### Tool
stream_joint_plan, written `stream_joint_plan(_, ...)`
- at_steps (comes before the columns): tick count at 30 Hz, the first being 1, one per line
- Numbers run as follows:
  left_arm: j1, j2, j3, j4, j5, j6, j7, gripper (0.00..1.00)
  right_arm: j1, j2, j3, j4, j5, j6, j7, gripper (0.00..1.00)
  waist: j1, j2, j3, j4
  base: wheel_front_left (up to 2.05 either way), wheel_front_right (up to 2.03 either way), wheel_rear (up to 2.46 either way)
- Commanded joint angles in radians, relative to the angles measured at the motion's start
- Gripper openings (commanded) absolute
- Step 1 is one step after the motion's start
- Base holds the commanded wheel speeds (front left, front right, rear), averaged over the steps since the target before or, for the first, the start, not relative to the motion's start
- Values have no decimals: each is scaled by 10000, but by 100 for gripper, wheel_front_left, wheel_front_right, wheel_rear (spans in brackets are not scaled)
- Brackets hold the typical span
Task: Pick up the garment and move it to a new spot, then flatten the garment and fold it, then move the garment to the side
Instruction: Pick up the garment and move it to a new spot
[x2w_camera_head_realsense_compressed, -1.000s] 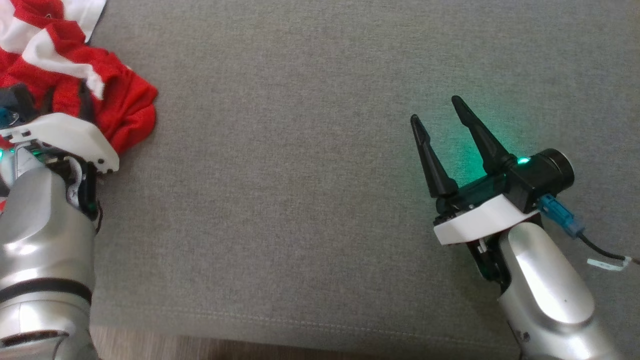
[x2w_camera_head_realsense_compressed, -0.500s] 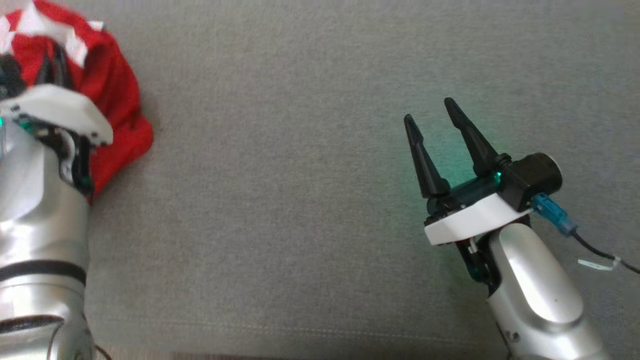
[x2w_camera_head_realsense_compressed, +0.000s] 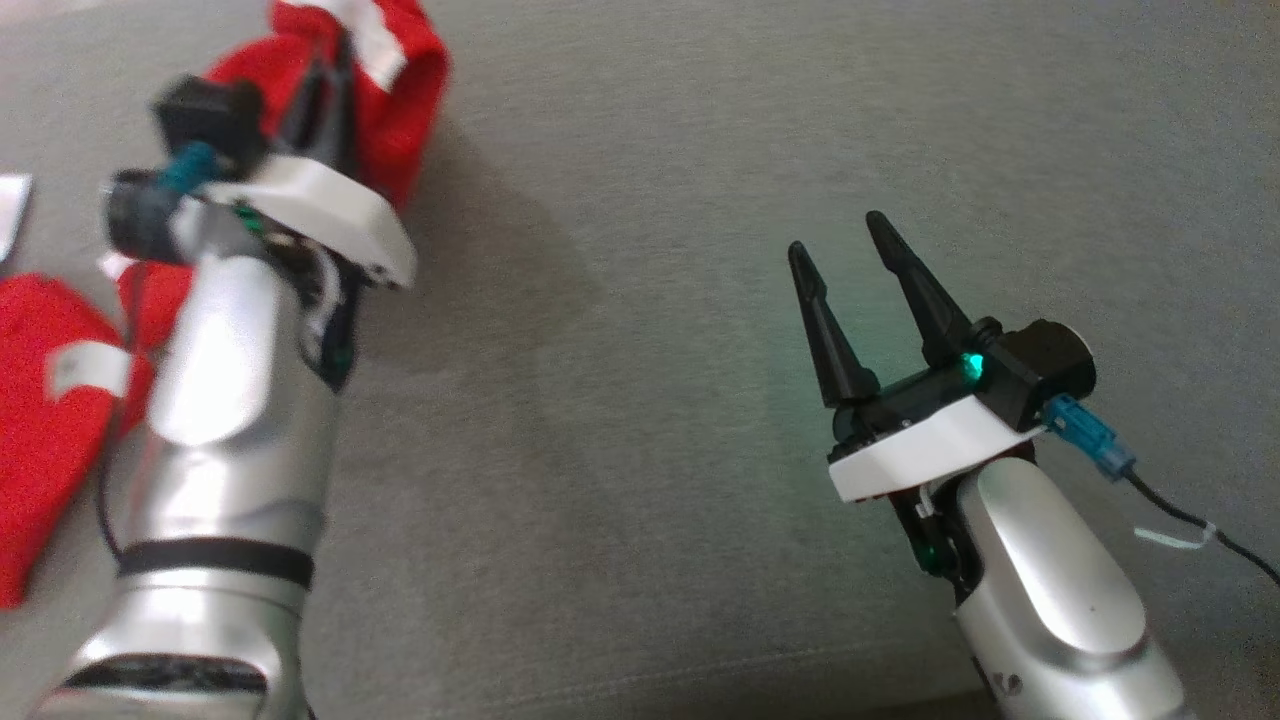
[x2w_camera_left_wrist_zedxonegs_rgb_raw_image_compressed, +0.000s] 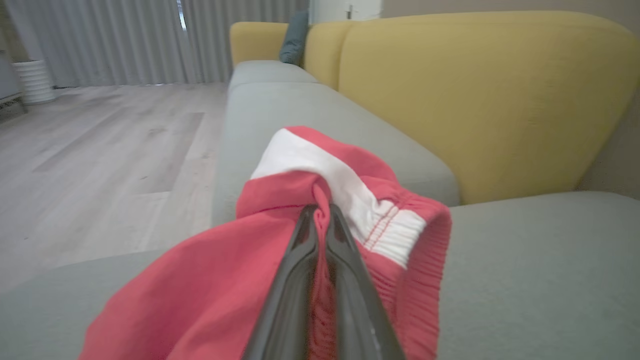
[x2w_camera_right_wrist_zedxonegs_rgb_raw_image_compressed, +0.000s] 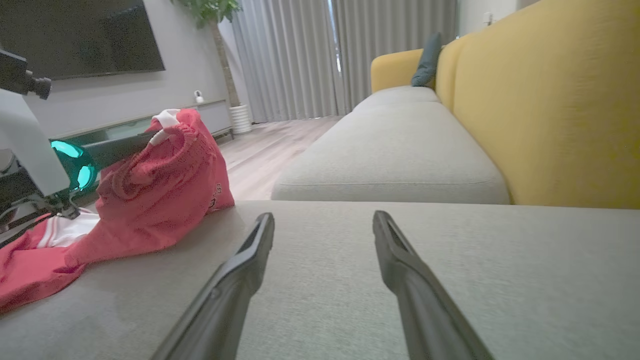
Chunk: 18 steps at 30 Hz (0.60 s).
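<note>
Currently: left pincer (x2w_camera_left_wrist_zedxonegs_rgb_raw_image_compressed: 320, 209), clamped on a bunched fold of the garment (x2w_camera_left_wrist_zedxonegs_rgb_raw_image_compressed: 200, 285), which is raised at that end, its remainder trailing on the grey sofa seat (x2w_camera_head_realsense_compressed: 640, 420). Right pincer (x2w_camera_head_realsense_compressed: 839, 236), spread wide, holding nothing, well apart.

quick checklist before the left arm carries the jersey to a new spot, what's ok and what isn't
1. Grip: left hand shut on the garment, pinching a fold by the white band: ok.
2. Lift: garment fully off the grey cushion: not ok, its lower part lies on it.
3. Spare arm: right hand open, holding nothing: ok.
4. Spacing: the two hands well apart: ok.
5. Layers pinched between the fingers: cannot tell.
</note>
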Motion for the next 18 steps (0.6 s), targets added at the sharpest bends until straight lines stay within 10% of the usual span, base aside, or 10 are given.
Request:
stream_joint_plan(1,-216,290,157,-418,14,-9,-122,0,0,185,210,-278,77,75,-63,100,0,0,-51,-507,0,0,0)
stream_joint_plan(10,670,-11,-2296,-1147,-1697,-37,-123,0,19,203,304,-446,435,75,-63,100,0,0,-44,-1895,0,0,0)
stream_joint_plan(18,1266,-14,-4944,-2083,-3477,1093,-123,0,119,205,264,-515,578,75,-63,100,0,0,26,-2399,0,0,0)
